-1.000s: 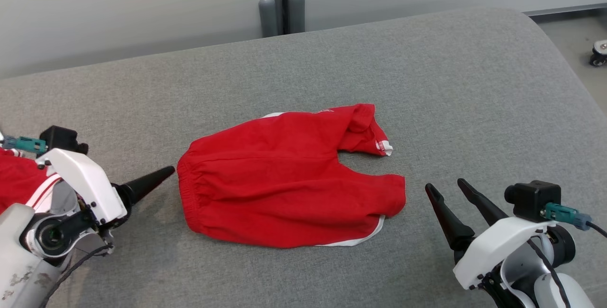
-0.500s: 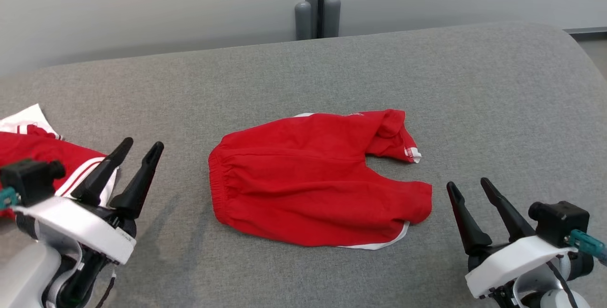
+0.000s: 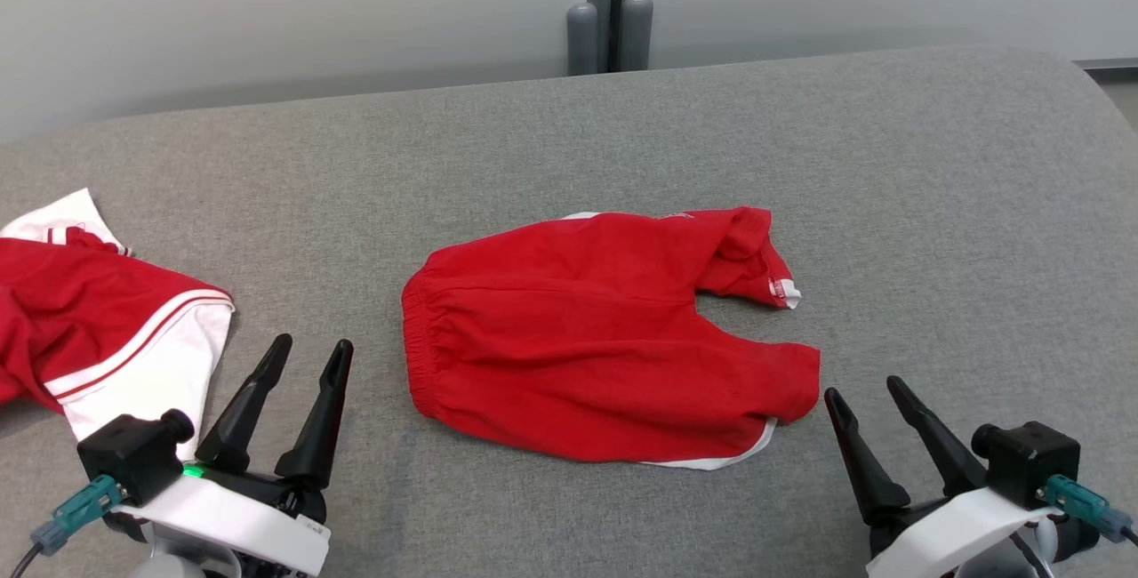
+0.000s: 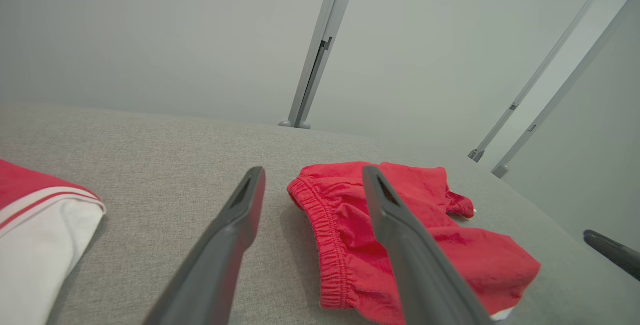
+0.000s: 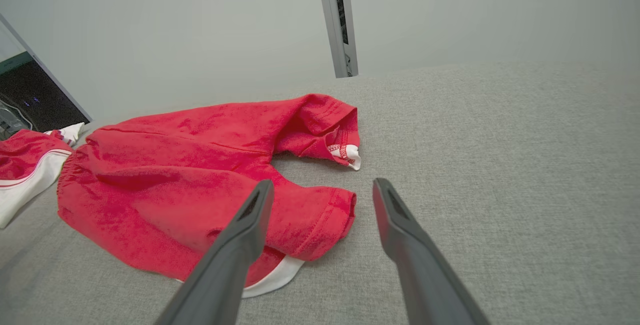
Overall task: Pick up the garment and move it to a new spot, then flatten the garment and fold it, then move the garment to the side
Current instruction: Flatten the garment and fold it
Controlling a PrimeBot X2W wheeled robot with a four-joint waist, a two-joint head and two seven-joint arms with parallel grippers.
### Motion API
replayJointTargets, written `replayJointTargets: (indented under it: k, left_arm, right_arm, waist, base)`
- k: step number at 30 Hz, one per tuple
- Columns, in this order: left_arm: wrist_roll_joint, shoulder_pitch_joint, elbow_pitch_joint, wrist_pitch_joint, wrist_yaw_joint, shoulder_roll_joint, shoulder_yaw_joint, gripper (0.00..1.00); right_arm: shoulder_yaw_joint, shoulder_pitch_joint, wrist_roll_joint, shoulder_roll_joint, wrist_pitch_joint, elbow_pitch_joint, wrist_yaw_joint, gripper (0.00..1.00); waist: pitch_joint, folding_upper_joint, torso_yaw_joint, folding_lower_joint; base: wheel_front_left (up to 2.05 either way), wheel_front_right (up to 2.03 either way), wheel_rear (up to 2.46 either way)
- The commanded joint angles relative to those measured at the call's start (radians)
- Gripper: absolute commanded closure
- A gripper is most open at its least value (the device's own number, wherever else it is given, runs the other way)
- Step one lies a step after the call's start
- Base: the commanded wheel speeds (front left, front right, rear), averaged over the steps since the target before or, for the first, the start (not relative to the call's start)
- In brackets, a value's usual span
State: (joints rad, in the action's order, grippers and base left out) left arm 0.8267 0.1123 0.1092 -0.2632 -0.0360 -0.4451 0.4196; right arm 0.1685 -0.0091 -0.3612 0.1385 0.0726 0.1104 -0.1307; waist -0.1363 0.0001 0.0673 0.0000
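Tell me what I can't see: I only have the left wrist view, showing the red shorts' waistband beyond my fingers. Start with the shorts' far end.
Observer: In the head view the red shorts end in two legs toward the robot's right; the farther leg is bunched and folded over itself.
Operator: Report the right gripper; I see just one dark fingertip.
Observer: The right gripper is open and holds nothing, its fingertips close beside the nearer leg's hem.
Operator: Describe the garment at my left edge.
Observer: The red and white garment is crumpled, with a white corner sticking out at its far end.
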Motion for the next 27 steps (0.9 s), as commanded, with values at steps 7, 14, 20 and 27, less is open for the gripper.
replayJointTargets:
  k: [7, 14, 20, 27]
  left_arm:
    - [-0.087, 0.004, 0.014, -0.002, -0.042, 0.058, -0.069, 0.0]
    - [-0.161, -0.024, 0.028, -0.002, -0.062, 0.118, -0.113, 0.0]
    - [-0.194, -0.017, 0.049, -0.002, -0.08, 0.145, -0.125, 0.0]
    - [-0.21, -0.005, 0.063, -0.002, -0.091, 0.157, -0.132, 0.0]
  right_arm:
    - [0.059, -0.018, -0.019, 0.076, -0.054, -0.001, 0.0, 0.0]
    - [0.048, -0.01, 0.008, 0.067, -0.145, 0.083, 0.0, 0.0]
    - [0.056, -0.059, -0.007, 0.044, -0.138, 0.162, 0.0, 0.0]
    - [0.103, -0.155, -0.057, 0.048, -0.097, 0.266, 0.0, 0.29]
  waist:
    - [-0.005, -0.0001, -0.023, 0.0]
    - [0.004, -0.0001, -0.055, 0.0]
    - [0.002, -0.0001, -0.076, 0.0]
    - [-0.002, -0.0001, -0.104, 0.0]
  base:
    - [0.0, 0.0, 0.0]
    - [0.0, 0.0, 0.0]
    - [0.0, 0.0, 0.0]
    - [0.0, 0.0, 0.0]
